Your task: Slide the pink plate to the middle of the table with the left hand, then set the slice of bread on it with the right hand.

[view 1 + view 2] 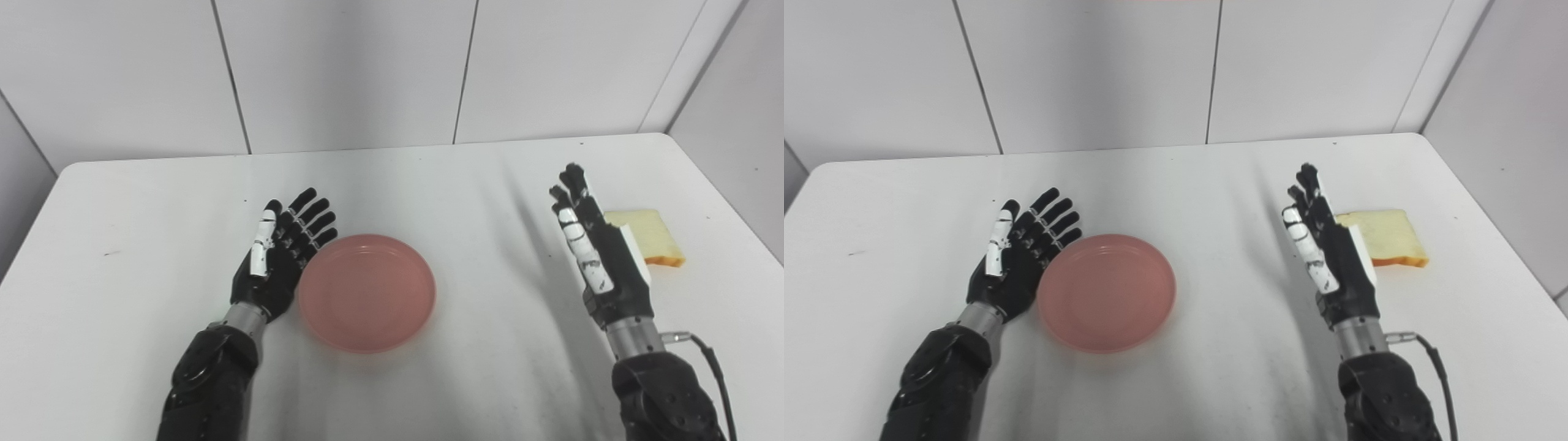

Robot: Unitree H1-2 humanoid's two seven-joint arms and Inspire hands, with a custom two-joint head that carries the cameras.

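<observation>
Left robot hand [278, 257] spread empty, seemingly touching pink plate [366, 291]; right robot hand [597, 248] spread empty beside bread [646, 240]

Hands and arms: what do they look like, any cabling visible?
Both hands, left hand and right hand, are black with white thumb segments, joined by silver metal wrist cylinders to bulky black forearm shells. The right hand carries a white panel along its outer edge. A thin black cable exits a connector at the right wrist.

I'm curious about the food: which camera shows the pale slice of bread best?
The right eye view: the pale slice of bread sits farther from the picture's edge, with slightly more showing. In the left eye view the right hand covers its left edge too.
</observation>
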